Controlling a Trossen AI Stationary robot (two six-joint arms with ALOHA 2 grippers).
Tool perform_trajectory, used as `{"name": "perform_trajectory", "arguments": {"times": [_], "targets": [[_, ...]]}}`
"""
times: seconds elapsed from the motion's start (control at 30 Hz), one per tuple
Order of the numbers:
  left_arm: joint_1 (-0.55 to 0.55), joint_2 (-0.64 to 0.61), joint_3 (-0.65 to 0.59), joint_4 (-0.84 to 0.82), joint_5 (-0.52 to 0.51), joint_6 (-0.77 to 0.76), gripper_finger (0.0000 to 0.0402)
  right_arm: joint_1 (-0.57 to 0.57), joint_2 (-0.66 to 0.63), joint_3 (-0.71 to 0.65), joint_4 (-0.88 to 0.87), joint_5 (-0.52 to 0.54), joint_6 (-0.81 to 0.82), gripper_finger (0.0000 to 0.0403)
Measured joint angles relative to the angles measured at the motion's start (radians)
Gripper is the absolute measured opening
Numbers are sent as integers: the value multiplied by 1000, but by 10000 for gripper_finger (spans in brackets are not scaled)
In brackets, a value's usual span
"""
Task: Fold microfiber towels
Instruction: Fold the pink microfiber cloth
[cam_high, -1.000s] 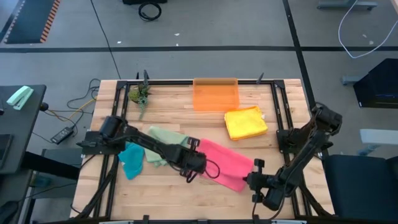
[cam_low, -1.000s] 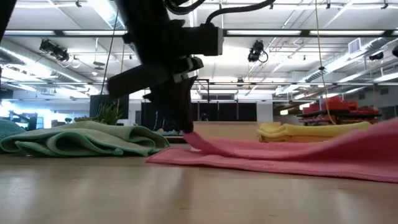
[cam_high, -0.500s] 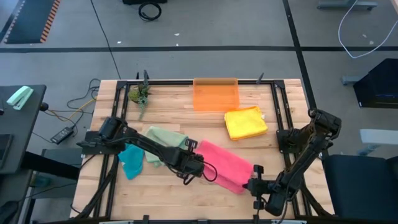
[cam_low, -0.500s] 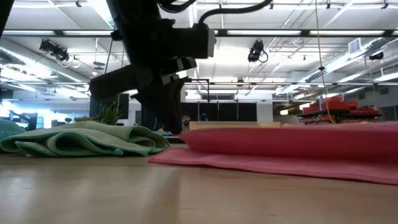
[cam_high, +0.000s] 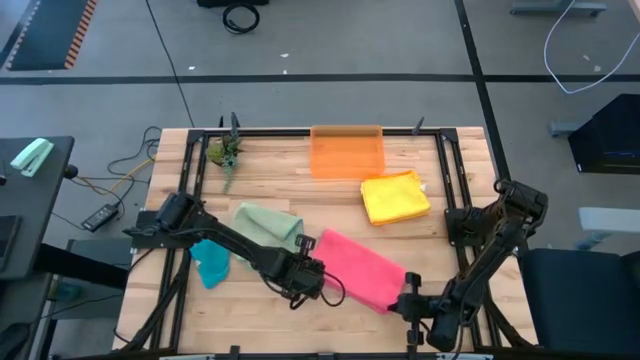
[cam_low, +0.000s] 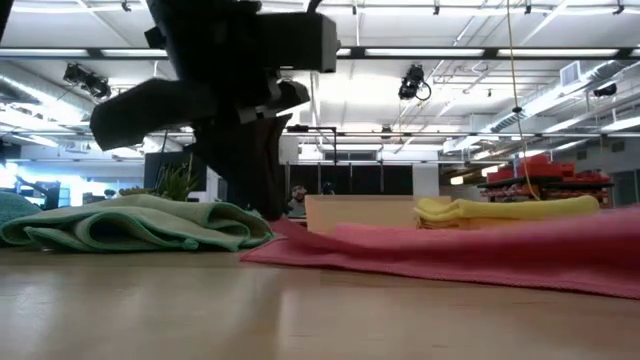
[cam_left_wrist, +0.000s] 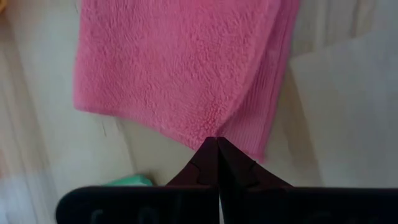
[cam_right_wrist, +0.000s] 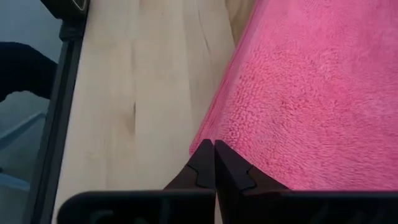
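Two grippers pinch the pink towel (cam_high: 355, 267) lying diagonally mid-worktop (cam_high: 260, 170): the left gripper (cam_high: 308, 277) with fingers pressed onto its left corner, the right gripper (cam_high: 407, 299) closed on its near-right corner, so the towel's long axis runs between them.

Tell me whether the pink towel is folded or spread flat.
Folded over. The pink towel shows a top layer lying over a lower one in the left wrist view.
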Motion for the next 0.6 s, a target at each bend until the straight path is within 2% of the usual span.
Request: {"name": "perform_trajectory", "arguments": {"times": [0.6], "targets": [[-28,-9,0,-6,-1,9,1,-4,24,0,7,-42,16,1]]}}
